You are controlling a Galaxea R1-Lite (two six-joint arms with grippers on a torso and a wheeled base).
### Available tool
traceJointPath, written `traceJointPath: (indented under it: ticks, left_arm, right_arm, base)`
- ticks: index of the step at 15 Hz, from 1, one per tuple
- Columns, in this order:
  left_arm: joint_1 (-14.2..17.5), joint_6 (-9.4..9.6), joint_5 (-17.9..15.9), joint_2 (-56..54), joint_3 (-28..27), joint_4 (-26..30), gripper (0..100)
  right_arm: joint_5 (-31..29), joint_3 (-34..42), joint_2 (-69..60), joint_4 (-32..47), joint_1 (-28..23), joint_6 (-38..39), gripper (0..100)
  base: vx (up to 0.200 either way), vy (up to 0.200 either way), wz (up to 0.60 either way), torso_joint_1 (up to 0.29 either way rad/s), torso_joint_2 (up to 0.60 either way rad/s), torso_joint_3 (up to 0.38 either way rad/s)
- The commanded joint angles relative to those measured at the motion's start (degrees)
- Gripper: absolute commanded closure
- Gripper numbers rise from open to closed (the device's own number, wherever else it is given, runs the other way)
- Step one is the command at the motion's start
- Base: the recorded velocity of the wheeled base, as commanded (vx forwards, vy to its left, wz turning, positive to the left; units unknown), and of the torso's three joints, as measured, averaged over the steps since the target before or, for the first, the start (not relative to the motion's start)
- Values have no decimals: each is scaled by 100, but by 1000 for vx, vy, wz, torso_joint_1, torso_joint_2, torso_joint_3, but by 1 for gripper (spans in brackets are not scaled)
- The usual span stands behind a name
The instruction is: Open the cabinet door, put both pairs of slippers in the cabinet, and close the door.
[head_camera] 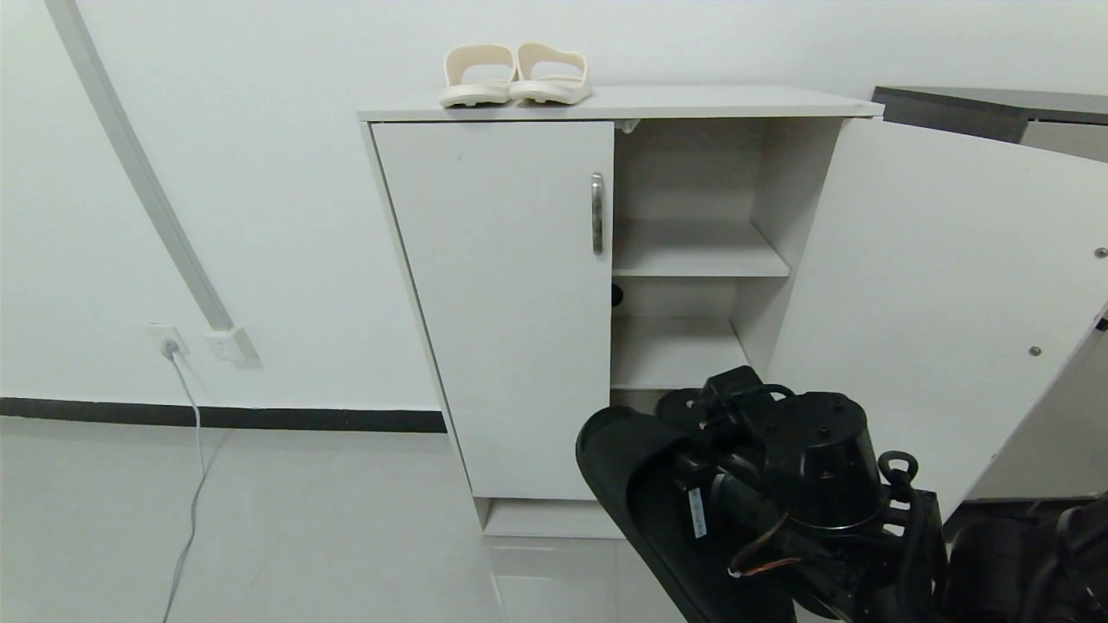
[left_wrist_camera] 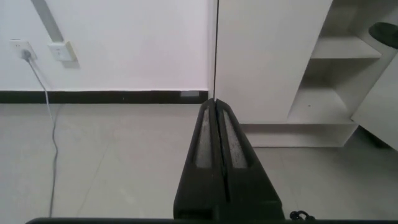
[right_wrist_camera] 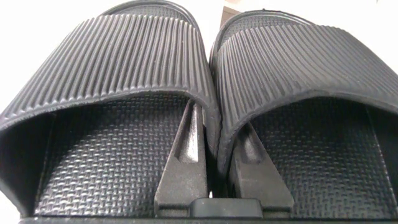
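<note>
My right gripper (right_wrist_camera: 219,124) is clamped on the black slippers (head_camera: 645,493), toes facing far; the lower shelf (head_camera: 671,355) of the open cabinet (head_camera: 493,303) lies directly beyond.

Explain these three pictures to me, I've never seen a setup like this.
This is a two-armed robot on wheels. The big picture comes from a camera on its head; the two small ones come from cameras on its wrists. In front stands a white cabinet, right door swung open, left door shut. A cream pair of slippers sits on top. The right gripper pinches a pair of black slippers by their touching inner sides, in front of the open half. The left gripper is shut and empty, above the floor.
</note>
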Motion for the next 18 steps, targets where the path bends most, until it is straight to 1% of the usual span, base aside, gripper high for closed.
traceJointPath:
  ticks: [1,2,3,5,6,8,9,11,12,13,15,17,18]
  left_arm:
    - [338,47,-21,-64,0,-1,100]
    - [619,126,-100,-266,0,-1,100]
    - [601,206,-346,-495,0,-1,100]
    - [592,206,-697,-495,0,-9,100]
    - [601,206,-750,-495,0,-9,100]
    - [592,188,-750,-495,0,-1,100]
    - [601,188,-715,-495,0,-9,100]
    - [592,188,-618,-495,0,-9,100]
    - [592,162,-627,-495,0,-1,100]
    - [592,65,-627,-495,0,-1,100]
    - [592,-32,-627,-495,0,-1,100]
    - [592,-32,-645,-495,0,-1,100]
    - [592,-23,-645,-495,0,-1,100]
  right_arm:
    - [-1,-75,100,0,-38,54,100]
    - [-1,-84,118,0,-47,62,100]
    - [-1,-111,162,0,-56,62,100]
    - [-10,-137,303,-9,-56,106,100]
    - [-36,-207,373,-18,-56,142,100]
    - [-748,-779,953,-18,-117,484,100]
    - [-1143,-1077,1261,-18,-143,537,100]
    - [-1653,-1473,1656,-27,-179,555,100]
    - [-1811,-1570,1735,-27,-187,572,100]
    - [-1873,-1614,1744,-27,-187,625,100]
    - [-1882,-1657,1797,-27,-205,695,100]
    - [-1917,-1728,1867,-27,-214,713,100]
    - [-2005,-1754,1885,-18,-223,739,100]
  base:
    - [0,0,0,0,0,0]
    - [0,0,0,0,0,0]
    - [0,0,0,0,0,0]
    - [0,0,0,0,0,0]
    - [0,0,0,0,0,0]
    - [0,0,0,0,0,0]
    - [0,0,0,0,0,0]
    - [0,0,0,0,0,0]
    - [0,0,0,0,0,0]
    - [0,0,0,0,0,0]
    - [0,0,0,0,0,0]
    - [0,0,0,0,0,0]
    - [0,-200,0,2,7,2]
